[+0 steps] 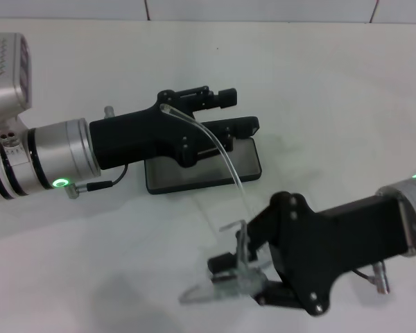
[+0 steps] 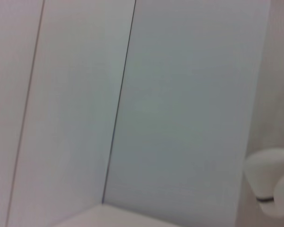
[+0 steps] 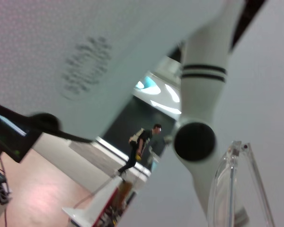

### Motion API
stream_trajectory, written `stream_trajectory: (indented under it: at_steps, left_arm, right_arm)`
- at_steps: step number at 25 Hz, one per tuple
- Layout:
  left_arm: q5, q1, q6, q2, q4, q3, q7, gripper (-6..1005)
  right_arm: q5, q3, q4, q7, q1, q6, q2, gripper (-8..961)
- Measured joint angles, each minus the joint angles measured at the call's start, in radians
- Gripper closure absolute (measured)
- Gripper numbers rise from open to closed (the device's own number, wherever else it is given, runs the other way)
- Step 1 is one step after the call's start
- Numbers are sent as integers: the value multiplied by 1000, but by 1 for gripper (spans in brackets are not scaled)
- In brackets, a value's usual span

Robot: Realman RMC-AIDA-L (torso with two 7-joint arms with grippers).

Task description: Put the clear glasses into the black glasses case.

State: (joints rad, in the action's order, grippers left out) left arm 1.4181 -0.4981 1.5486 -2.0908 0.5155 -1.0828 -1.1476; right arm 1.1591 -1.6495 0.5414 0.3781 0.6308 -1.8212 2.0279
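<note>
The black glasses case (image 1: 194, 175) lies on the white table (image 1: 319, 104), showing a dark grey face with a black rim. My left gripper (image 1: 229, 112) hovers over its far edge with its fingers apart, the lower finger (image 1: 237, 126) at the case's back rim. The clear glasses (image 1: 218, 288) hang at the front, held at the lens by my right gripper (image 1: 241, 276), which is shut on them. One clear arm (image 1: 225, 161) arcs up over the case to the left gripper's body. The right wrist view shows part of the clear glasses (image 3: 234, 189). The left wrist view shows mostly wall.
White table surface surrounds the case on all sides. A tiled wall (image 1: 263, 8) runs along the table's far edge. In the right wrist view, a white robot column (image 3: 199, 118) and a room with a person far off show.
</note>
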Motion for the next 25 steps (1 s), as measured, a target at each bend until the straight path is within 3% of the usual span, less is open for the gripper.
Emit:
stream_trajectory:
  at_steps: [11, 25]
  left_arm:
    - [-170, 18, 115, -3, -105, -1, 238, 432]
    - [-171, 15, 117, -3, -107, -3, 279, 434]
  right_arm:
    - [-49, -1, -49, 193, 20, 168, -1, 834]
    - [-47, 7, -49, 309, 26, 270, -5, 834]
